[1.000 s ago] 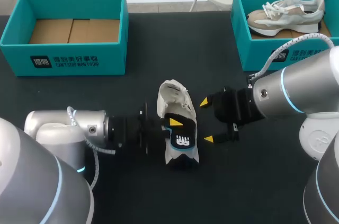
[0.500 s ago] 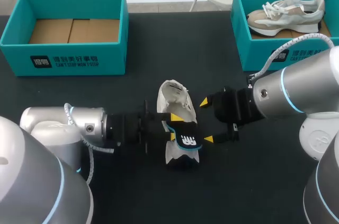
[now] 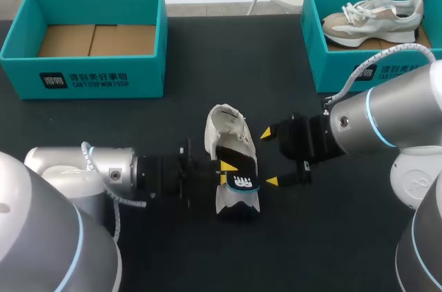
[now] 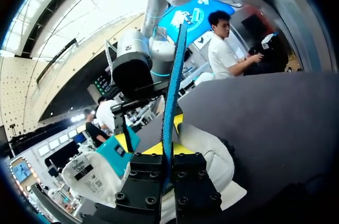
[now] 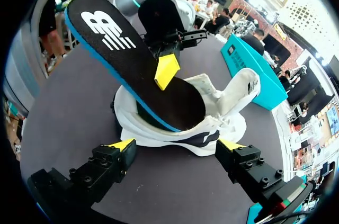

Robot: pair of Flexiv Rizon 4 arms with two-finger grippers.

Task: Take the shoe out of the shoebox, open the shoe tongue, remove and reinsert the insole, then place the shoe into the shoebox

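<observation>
A white shoe (image 3: 228, 137) lies in the middle of the black table, toe toward the far side. Its black insole (image 3: 240, 183) with a blue rim and white logo sticks up out of the heel end. My left gripper (image 3: 225, 172) comes in from the left and is shut on that insole. In the left wrist view the insole (image 4: 172, 97) stands edge-on between the left gripper (image 4: 167, 163) fingers. My right gripper (image 3: 269, 157) stands open just right of the shoe. In the right wrist view the shoe (image 5: 222, 107) and raised insole (image 5: 132, 70) lie ahead of the right gripper (image 5: 175, 147).
A teal shoebox (image 3: 83, 78) with a bare cardboard floor stands at the back left. A second teal shoebox (image 3: 338, 71) at the back right holds another pale shoe (image 3: 376, 16). Black table surface lies open in front of the shoe.
The insole's raised end swung right toward my right gripper, then came back a little. My left gripper let go briefly and closed on it again. The right arm stayed still.
</observation>
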